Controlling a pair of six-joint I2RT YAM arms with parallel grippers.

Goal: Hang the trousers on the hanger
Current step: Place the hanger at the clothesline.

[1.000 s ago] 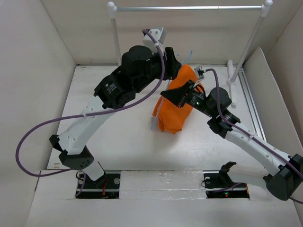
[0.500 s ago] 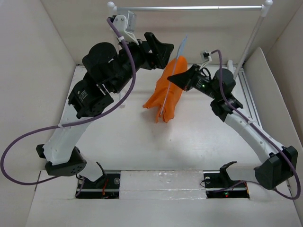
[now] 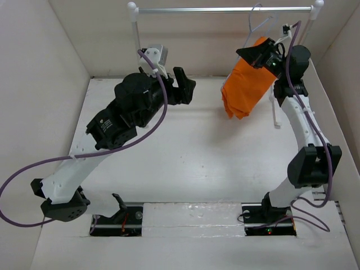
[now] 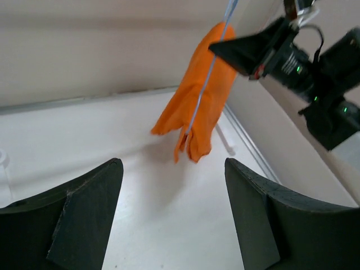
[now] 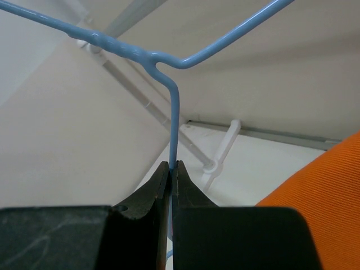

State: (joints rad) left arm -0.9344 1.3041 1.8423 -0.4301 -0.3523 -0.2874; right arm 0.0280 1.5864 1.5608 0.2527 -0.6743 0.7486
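Now my right tool (image 5: 170, 169), pinched on the hanger (image 5: 174, 118), has swung the draped trousers (image 3: 246, 93) up to the rail (image 3: 214, 9); the left tool (image 4: 171, 169) has backed off, spread, so hooking comes next.

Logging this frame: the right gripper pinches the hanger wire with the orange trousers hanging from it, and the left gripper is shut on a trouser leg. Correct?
Not quite. The left gripper is open and holds nothing, well apart from the trousers; the left wrist view shows it. The rest stands: the right gripper is shut on the hanger wire, trousers hanging from it.
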